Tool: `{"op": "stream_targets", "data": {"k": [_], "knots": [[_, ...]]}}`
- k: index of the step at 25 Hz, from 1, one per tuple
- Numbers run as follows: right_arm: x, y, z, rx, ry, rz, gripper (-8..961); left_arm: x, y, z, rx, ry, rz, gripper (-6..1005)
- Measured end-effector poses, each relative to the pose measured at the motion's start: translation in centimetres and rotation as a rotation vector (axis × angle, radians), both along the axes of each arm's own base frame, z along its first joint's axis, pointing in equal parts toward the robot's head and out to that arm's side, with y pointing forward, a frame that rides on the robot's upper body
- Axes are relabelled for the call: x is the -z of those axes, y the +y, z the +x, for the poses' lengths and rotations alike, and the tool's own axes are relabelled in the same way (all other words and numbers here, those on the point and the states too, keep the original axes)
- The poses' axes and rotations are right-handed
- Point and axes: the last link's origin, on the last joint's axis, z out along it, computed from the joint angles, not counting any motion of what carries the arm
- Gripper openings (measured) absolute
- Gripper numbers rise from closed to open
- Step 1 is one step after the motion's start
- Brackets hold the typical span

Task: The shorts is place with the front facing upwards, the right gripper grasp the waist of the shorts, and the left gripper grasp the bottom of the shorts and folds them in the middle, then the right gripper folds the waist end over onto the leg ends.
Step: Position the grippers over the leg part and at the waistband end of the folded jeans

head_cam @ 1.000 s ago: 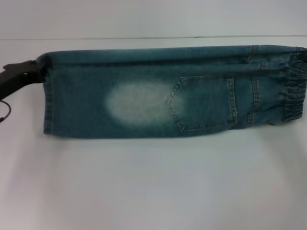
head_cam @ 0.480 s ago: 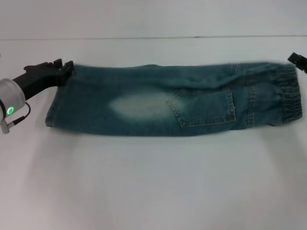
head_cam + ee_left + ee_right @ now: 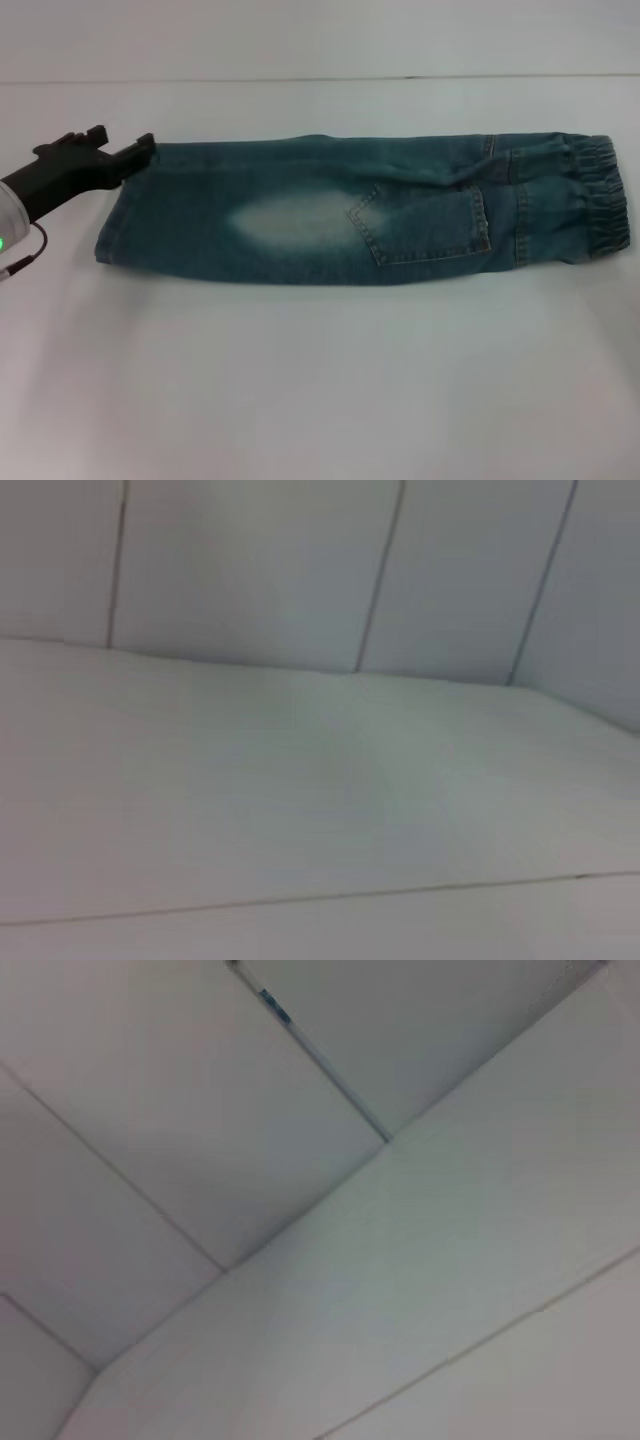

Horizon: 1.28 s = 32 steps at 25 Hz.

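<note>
The blue denim shorts [image 3: 330, 215] lie flat on the white table [image 3: 320, 380], folded lengthwise, with a back pocket [image 3: 425, 225] facing up. The elastic waist [image 3: 600, 200] is at the right and the leg ends [image 3: 115, 235] at the left. My left gripper [image 3: 143, 147] sits at the far corner of the leg ends, its black tip just above the denim edge. The right gripper is out of the head view. Neither wrist view shows the shorts or any fingers.
The white table stretches wide in front of the shorts and behind them up to a light wall [image 3: 320, 35]. Both wrist views show only pale table and wall panels [image 3: 250, 570].
The shorts, held up and stretched a second ago, have dropped flat onto the table. The right gripper has left the waist and moved out of view. The left arm has drawn back slightly to the left.
</note>
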Motion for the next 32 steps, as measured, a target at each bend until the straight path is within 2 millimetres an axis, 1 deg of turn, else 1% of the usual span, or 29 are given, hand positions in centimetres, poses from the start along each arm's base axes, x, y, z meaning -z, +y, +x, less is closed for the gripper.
{"op": "stream_targets", "data": {"k": [2,4,6,7,9,12,13,19,24,28,32], "knots": [[-0.1,-1.3,0.0,-0.048,-0.034,0.002,754,0.0,-0.7,0.3,0.034,-0.035,-0.013,574],[0.2,-2.1,0.1,-0.06,-0.056,0.005,788,0.2,-1.2,0.6,0.064,-0.064,-0.025,650],[0.5,-2.6,0.4,-0.041,-0.061,0.003,821,0.4,-1.6,0.9,0.082,-0.081,-0.037,727],[0.6,-2.6,0.6,-0.03,-0.062,0.003,837,0.5,-1.6,0.9,0.086,-0.085,-0.041,766],[1.0,-2.6,0.9,-0.005,-0.066,-0.003,871,0.8,-1.8,1.0,0.09,-0.093,-0.051,809],[1.7,-1.7,0.8,0.014,-0.075,-0.03,923,1.2,-1.8,1.2,0.098,-0.091,-0.066,874],[1.9,-1.5,0.6,0.015,-0.075,-0.041,940,1.3,-1.8,1.3,0.102,-0.088,-0.072,874],[3.3,0.6,-0.6,0.012,-0.099,-0.115,938,1.7,-1.7,1.8,0.122,-0.077,-0.095,873],[4.3,1.9,-1.3,0.026,-0.123,-0.166,936,1.9,-1.7,1.9,0.126,-0.079,-0.103,873],[4.8,2.6,-1.5,0.044,-0.148,-0.211,935,2.0,-1.8,1.9,0.125,-0.083,-0.108,874],[5.0,2.7,-1.6,0.053,-0.13,-0.224,927,2.2,-1.9,2.0,0.131,-0.079,-0.119,874]]}}
